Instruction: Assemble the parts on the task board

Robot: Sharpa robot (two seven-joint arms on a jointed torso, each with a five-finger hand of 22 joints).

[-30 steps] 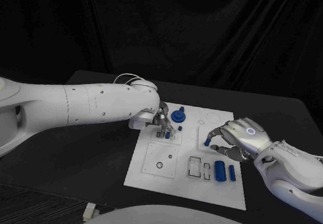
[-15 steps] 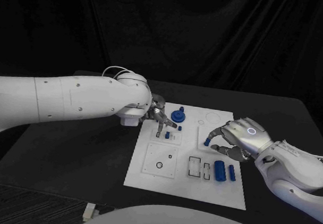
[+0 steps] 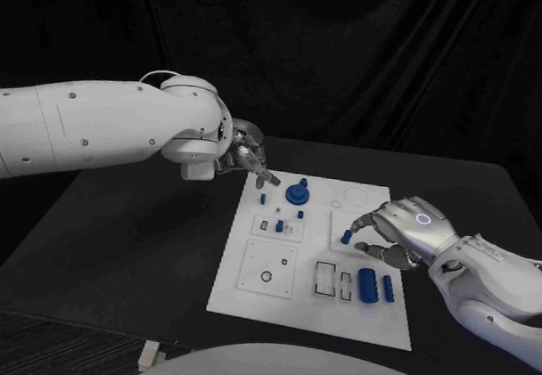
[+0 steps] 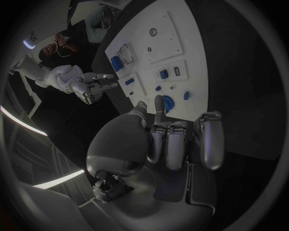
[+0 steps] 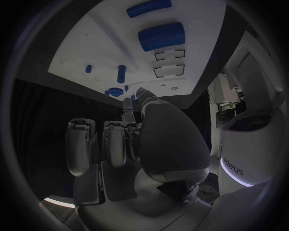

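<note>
Both hands at the white board [image 3: 250,279].
We saw the left hand [image 3: 247,155] curled, holding nothing; the right hand [image 3: 403,230] was empty too, near a blue peg [image 3: 347,236] on the board.

black table [image 3: 135,255] | dark curtain [image 3: 361,62] behind | small pale object [image 3: 150,352] at near edge

I see the task board [image 3: 310,317] at the table's [image 3: 123,254] centre; my left hand [image 3: 246,154] sits at its eleven o'clock corner; my right hand [image 3: 403,229] at three o'clock.

Left hand [image 4: 171,144] above task board [image 4: 159,53]
</note>
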